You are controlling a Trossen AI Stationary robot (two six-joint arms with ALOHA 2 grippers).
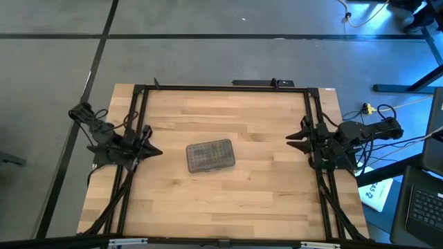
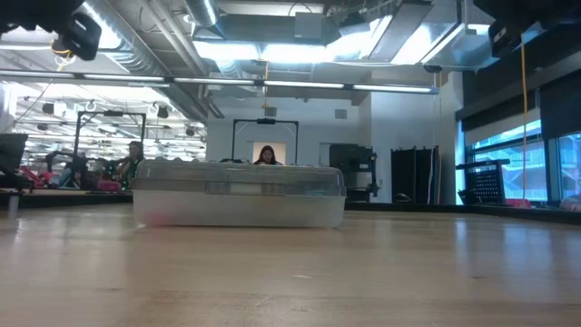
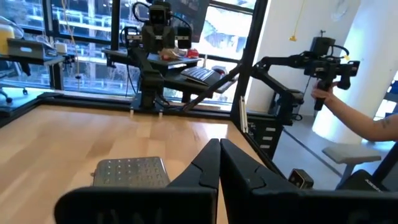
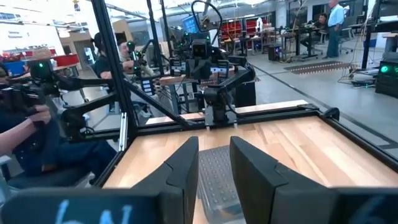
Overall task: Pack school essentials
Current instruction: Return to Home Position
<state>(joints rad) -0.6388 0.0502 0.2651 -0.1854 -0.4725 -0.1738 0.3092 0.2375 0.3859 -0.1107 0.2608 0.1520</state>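
A small box-shaped case (image 1: 211,155) lies flat near the middle of the wooden table (image 1: 263,187). The table top is made of pale planks and looks smooth. The case is long and low with round corners. Its walls are cloudy plastic, and its grey lid (image 3: 130,171) has rows of little bumps. The lid is down.

The school things are hidden. The walls are too cloudy to see through, and only a faint pink smudge shows at the left end from table height. I cannot tell what it is.

The left gripper (image 1: 156,151) sits at the left side of the table, near the case and pointing at it. Its two dark pointed fingers (image 3: 205,168) are pressed together and hold nothing. The right gripper (image 1: 291,138) sits at the right side, farther from the case. Its fingers (image 4: 183,168) are spread apart with nothing between them.

A thin black metal frame (image 1: 221,88) runs round the table. Past the near right corner, a person's arm (image 3: 360,118) is cut off at the elbow, and the hand grips a dark handle.
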